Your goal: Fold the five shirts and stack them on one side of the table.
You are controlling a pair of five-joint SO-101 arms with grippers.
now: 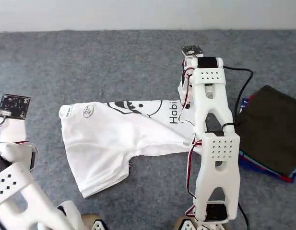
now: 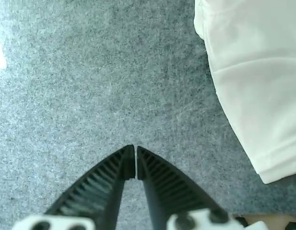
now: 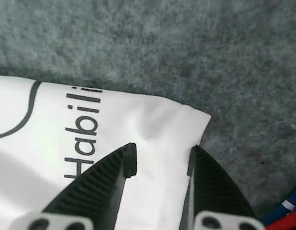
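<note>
The white shirt [image 1: 114,139] is seen spread but rumpled, with one part folded over, across the middle of the grey tabletop [image 1: 90,62]. A stack of folded shirts [image 1: 272,127] lies apart from it at the right edge. The cloth is judged light, thin and limp: no shape would be kept once it is lifted, and a grasp in mid-panel would only bunch it. A pinch at a corner or along a hem is therefore thought the best hold. The right pincer [image 3: 159,160] stands open over the shirt's printed corner, a jaw set to either side of the edge, and nothing is gripped. The left pincer [image 2: 136,153] is closed and empty above bare tabletop, near the shirt's opposite side.
</note>
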